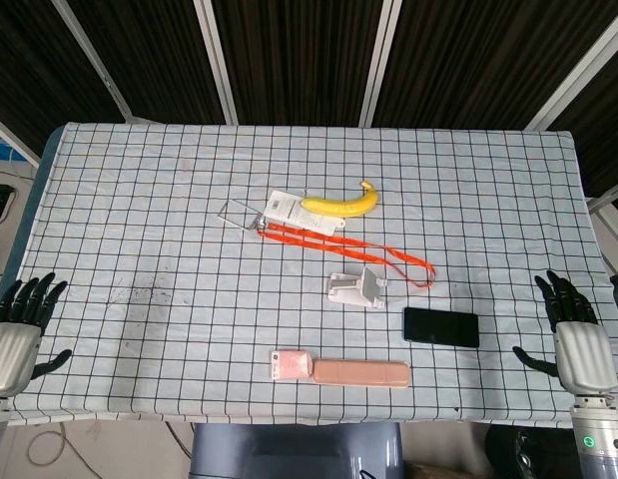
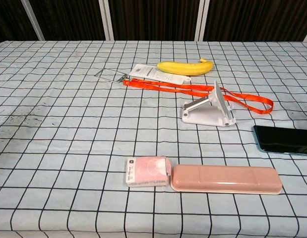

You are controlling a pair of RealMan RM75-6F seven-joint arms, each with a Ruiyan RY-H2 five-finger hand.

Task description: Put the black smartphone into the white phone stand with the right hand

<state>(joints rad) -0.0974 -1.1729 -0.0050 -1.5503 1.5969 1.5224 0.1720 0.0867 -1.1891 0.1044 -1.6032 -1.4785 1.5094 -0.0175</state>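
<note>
Black smartphone (image 1: 441, 326) lies flat on the table (image 1: 139, 220), face up, near the right edge and toward the front. No hand is touching it. White phone stand (image 1: 356, 288) sits just beside it, a little further back and toward the middle. The phone and the stand do not touch.

The right hand (image 1: 571, 334) is at the front right corner of the table. Its fingers are spread wide and it holds nothing. It is near the phone but apart from it. The left hand (image 1: 19, 329) is at the front left corner, well apart from everything. Its fingers are spread wide too, and it is empty.

An orange strap (image 1: 358, 249) runs across the table behind the stand. One end of it joins a clear card holder (image 1: 239, 213). A yellow banana (image 1: 340, 203) rests on a white paper (image 1: 289, 212) further back. Near the front edge lies a long pink case (image 1: 361, 373), with a small pink packet (image 1: 290, 364) touching its left end.
</note>
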